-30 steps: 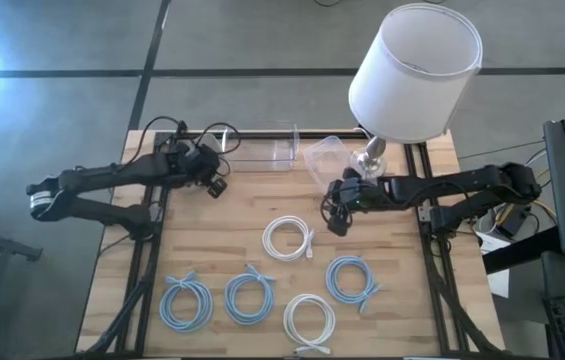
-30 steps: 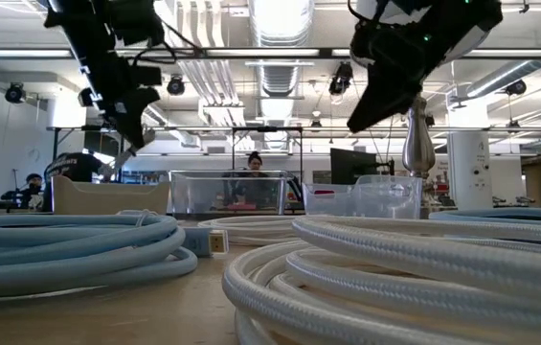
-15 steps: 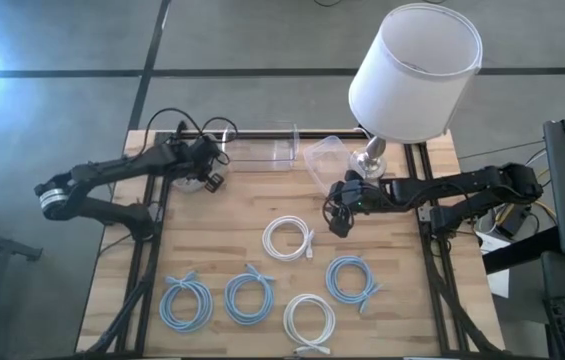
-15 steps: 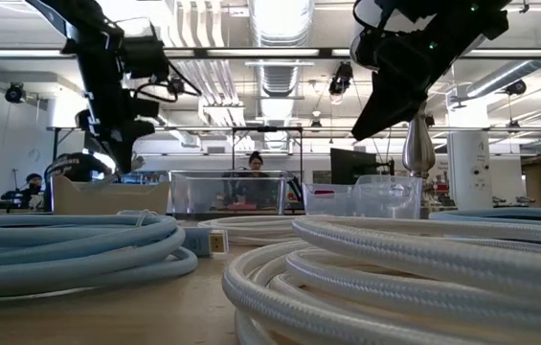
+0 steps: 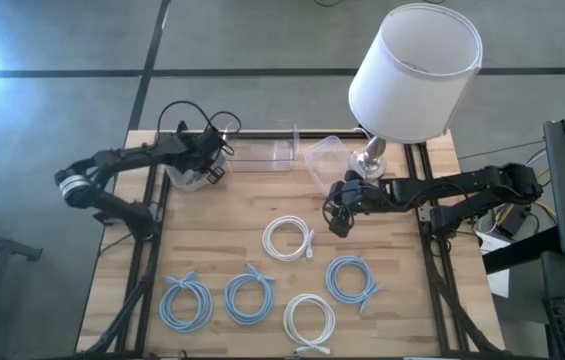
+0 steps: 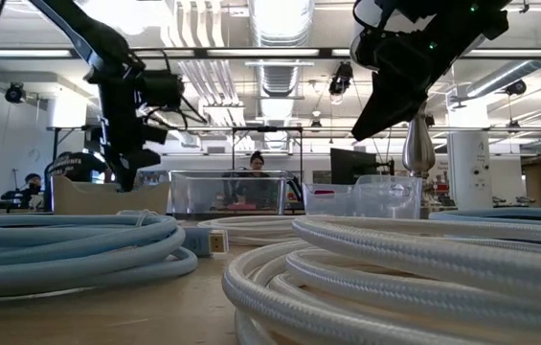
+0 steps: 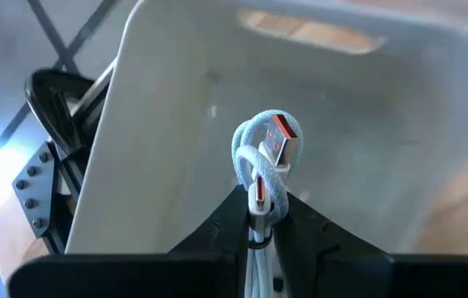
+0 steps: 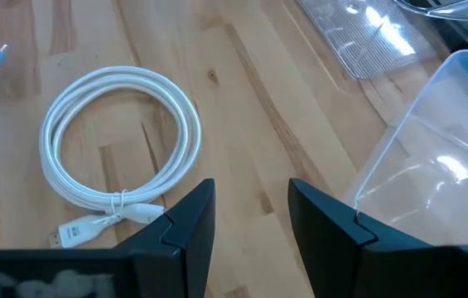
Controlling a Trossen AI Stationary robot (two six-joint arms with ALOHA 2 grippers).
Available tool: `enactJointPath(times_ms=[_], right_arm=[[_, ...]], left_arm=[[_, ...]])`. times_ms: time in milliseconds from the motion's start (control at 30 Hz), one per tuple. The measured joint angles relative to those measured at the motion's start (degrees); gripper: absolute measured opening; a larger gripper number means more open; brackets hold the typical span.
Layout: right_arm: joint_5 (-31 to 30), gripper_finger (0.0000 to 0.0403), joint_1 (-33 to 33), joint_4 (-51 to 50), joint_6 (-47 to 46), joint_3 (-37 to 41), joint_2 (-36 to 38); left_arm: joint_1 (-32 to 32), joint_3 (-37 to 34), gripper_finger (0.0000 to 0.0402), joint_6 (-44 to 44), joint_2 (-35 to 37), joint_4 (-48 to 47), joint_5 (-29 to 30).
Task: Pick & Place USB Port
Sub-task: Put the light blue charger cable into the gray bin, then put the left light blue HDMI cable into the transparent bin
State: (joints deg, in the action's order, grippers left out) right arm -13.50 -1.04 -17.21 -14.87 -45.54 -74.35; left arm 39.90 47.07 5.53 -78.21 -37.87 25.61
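- My left gripper (image 7: 260,222) is pinched tight on the light-blue USB cable (image 7: 265,165), hanging over the white bin (image 7: 176,124).
- Released here, the coil may spring against the bin's wall, perhaps catching the rim; depth is hard to judge.
- My right gripper (image 8: 250,217) hovers beside the bin's far neighbour, the clear container (image 8: 432,157), its fingers parted and empty.
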Motion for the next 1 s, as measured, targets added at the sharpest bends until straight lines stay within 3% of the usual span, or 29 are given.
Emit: enactJointPath(times_ms=[333, 533, 1000], right_arm=[[0.0, 0.015, 0.0, 0.0, 0.02, -0.02, 0.0], [0.0, 0.015, 0.0, -0.02, 0.02, -0.02, 0.0], [0.0, 0.015, 0.0, -0.05, 0.0, -0.02, 0.0]], left_arm=[[4.15, 0.2, 0.0053, -1.78, -8.34, 1.01, 0.07], [4.15, 0.2, 0.0059, -2.53, -9.65, 1.87, 0.07], [3.77, 0.16, 0.0169, -4.27, -5.54, 1.82, -0.03]])
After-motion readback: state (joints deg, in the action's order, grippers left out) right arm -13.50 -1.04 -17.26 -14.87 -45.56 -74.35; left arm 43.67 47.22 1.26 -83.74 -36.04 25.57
